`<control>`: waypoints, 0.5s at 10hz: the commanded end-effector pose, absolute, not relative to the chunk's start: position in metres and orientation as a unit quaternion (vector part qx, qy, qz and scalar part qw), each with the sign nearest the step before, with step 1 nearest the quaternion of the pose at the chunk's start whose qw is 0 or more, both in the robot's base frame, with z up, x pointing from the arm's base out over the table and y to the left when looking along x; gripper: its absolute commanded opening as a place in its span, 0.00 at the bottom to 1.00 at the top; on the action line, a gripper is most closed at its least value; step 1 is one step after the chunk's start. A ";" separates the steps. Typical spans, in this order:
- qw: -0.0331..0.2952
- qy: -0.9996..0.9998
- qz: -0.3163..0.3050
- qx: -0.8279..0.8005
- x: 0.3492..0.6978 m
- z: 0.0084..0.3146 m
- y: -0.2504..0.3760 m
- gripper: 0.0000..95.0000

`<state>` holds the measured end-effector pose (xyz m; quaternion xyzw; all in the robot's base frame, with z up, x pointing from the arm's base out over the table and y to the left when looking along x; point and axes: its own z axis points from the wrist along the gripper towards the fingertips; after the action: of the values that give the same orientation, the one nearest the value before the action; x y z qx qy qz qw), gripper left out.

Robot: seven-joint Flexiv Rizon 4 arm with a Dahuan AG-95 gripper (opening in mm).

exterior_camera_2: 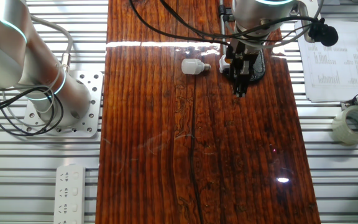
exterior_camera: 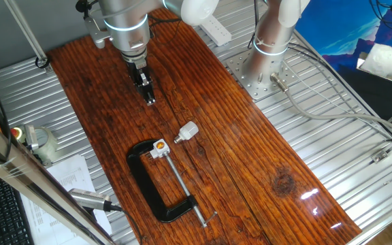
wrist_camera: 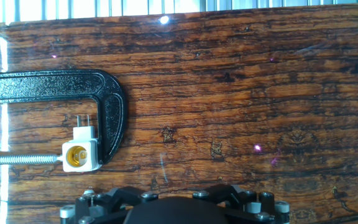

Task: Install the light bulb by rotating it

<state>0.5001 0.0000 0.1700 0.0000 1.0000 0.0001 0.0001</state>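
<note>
Lab: robot arm (exterior_camera: 124,20), metal bench (exterior_camera: 332,102).

Arm (exterior_camera: 124,20) vertical, jaws wide open, empty.

Glossy varnished wood tabletop (exterior_camera: 250,170), rough matt black metal C-clamp (wrist_camera: 114,112) with shiny threaded screw (wrist_camera: 17,159), smooth white plastic socket block (wrist_camera: 81,152), matt whitish light bulb (exterior_camera: 188,131).

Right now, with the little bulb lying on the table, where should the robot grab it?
Probably by the rounded pale head of the light bulb, coming straight down from above. It lies on its side on the table, apart from the socket, so its flanks are free. Leave the silvery screw base bare for threading. The gripper is wide open, with nothing between its jaws.
</note>
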 end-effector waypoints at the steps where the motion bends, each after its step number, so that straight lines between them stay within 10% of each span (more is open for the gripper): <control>1: 0.000 1.000 0.000 0.000 0.500 0.170 0.000 1.00; 2: 0.045 0.998 -0.039 0.030 0.500 0.170 0.000 0.00; 5: 0.035 0.998 -0.041 0.025 0.500 0.171 0.000 0.00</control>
<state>0.4985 0.0003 0.1705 0.0209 0.9987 -0.0339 0.0320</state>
